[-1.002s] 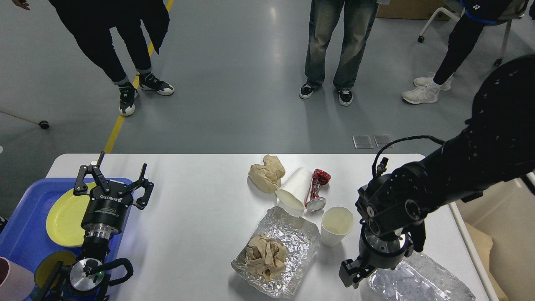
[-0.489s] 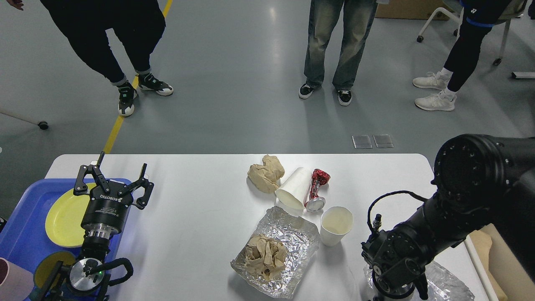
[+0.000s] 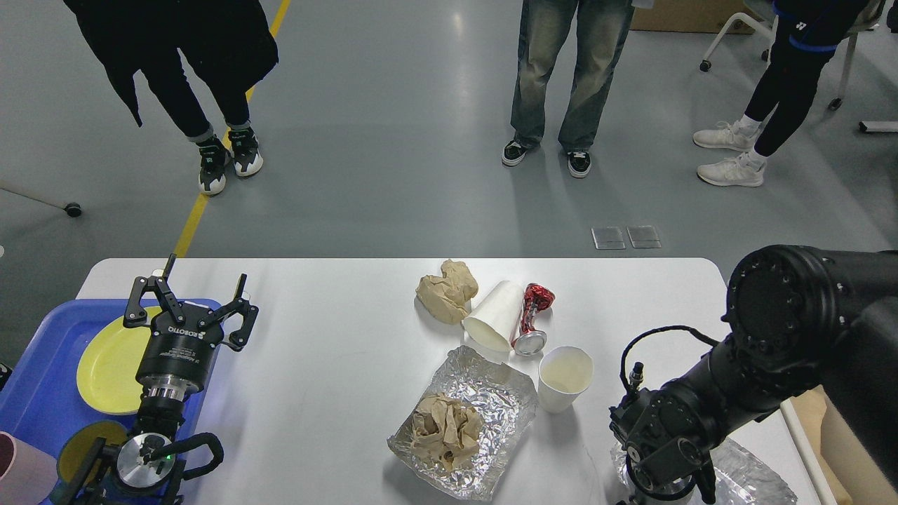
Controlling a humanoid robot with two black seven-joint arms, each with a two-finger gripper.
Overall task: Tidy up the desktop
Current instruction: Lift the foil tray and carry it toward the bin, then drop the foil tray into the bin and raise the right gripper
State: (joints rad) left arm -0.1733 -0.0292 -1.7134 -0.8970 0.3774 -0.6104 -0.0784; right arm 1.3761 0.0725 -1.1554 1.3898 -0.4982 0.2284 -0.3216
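Observation:
The white desktop carries litter at its middle: a crumpled brown paper ball, a tipped white paper cup, a crushed red can, an upright paper cup and a foil sheet with crumpled brown paper on it. A crushed clear plastic bottle lies at the near right, partly under my right arm. That arm's wrist points down at the bottom edge and its fingers are out of frame. My left gripper stands open and empty over the right rim of the blue tray.
The blue tray at the left holds a yellow plate, a pink cup and a small yellow dish. A beige bin stands off the desktop's right edge. Three people stand on the floor beyond the far edge.
My right arm has swung down toward the near right corner over the plastic bottle, taking its gripper out of frame. It has hardly moved in the last half second. The left arm is still.

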